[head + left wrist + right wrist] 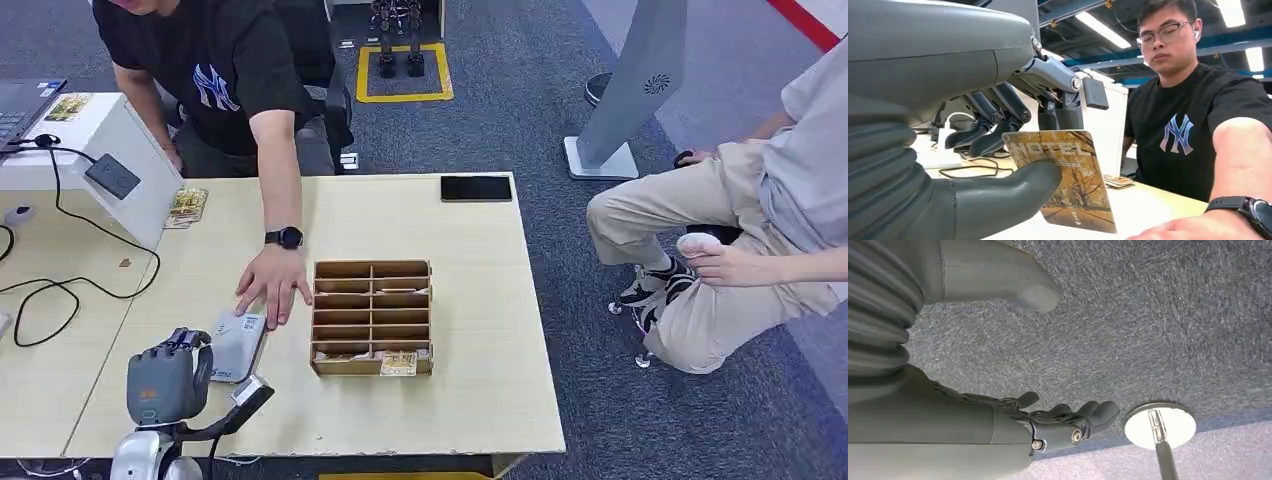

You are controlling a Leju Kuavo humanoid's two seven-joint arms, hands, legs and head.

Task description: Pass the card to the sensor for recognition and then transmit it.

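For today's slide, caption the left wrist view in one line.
Left robot hand pinches a motel card while a person watches.

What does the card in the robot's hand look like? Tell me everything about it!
The card is a thin, flat rectangle with rounded corners that looks like plastic. Its face shows golden autumn trees, with the word MOTEL in pale letters near one end and smaller print, too small to read, near the other. The robot's left hand holds it upright and a little tilted, pinched between the thick grey thumb in front and the darker fingers behind. It is raised above the wooden table, beside a person's arm.
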